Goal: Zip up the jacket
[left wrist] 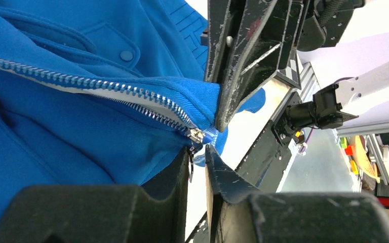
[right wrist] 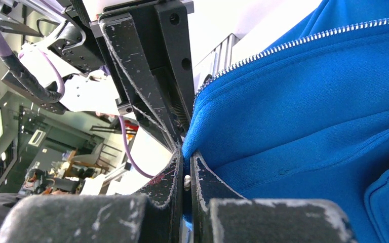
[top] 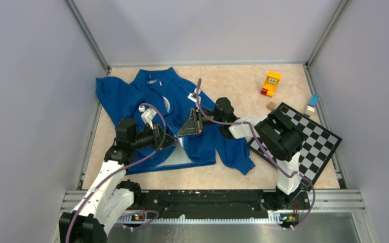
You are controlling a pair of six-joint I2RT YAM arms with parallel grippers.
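The jacket [top: 157, 101] lies spread on the table [top: 233, 86], in the upper left of the overhead frame. Its collar points to the far edge and its front is open enough to show pale lining near my arms.

My right gripper [right wrist: 185, 164] is pressed together on the blue hem fabric at the bottom end of the zipper, low in the centre of the right wrist frame. I hold there to anchor the cloth, so the slider has something taut to run against instead of dragging the jacket along.

My left gripper [left wrist: 198, 164] sits just below the zipper slider [left wrist: 196, 135], at the lower centre of the left wrist frame. The small pull tab [left wrist: 190, 167] hangs down into the narrow slit between my fingers. The jaws stand nearly together, but I cannot tell whether they have the tab pinched or only bracket it.

The zipper teeth [left wrist: 96, 83] run off toward the upper left, with the two rows apart above the slider. I judge the zipping barely begun. The next move needs a firm pinch on the tab, then a pull along the teeth toward the collar. A slipped tab or bunched fabric is the risk.
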